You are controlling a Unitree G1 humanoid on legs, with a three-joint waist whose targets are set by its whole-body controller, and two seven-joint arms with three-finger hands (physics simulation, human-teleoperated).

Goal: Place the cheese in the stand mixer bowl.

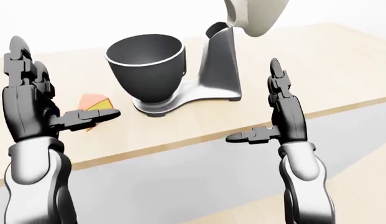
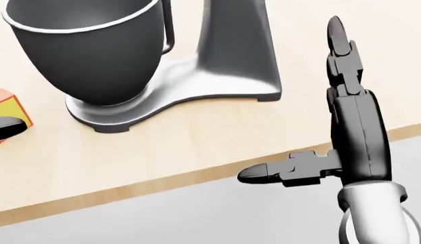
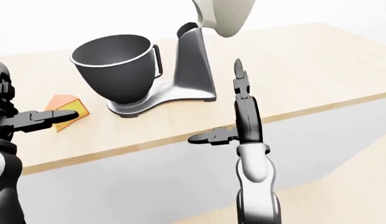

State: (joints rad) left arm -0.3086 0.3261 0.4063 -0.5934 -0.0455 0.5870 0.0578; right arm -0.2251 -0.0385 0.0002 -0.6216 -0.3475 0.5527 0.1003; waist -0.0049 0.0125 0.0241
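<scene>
Cheese (image 3: 67, 107) wedge flat on my desk (image 1: 342, 79), left of mixer bowl (image 1: 146, 65), tip pointing up-left in right-eye view | left robot hand (image 1: 53, 107) fingers spread, thumb over cheese | right robot hand (image 1: 270, 109) spread, empty.

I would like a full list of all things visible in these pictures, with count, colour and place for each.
cheese: one wedge, orange and yellow, on the counter, left of the mixer in the right-eye view, partly behind a left finger.
mixer bowl: one, dark grey with a pale rim, on the mixer base.
stand mixer: one, silver base and column, cream head tilted up at the top edge.
counter: one, light wood top, grey face below.
left hand: one, black, fingers open, near the cheese.
right hand: one, black, fingers open, holding nothing.
</scene>
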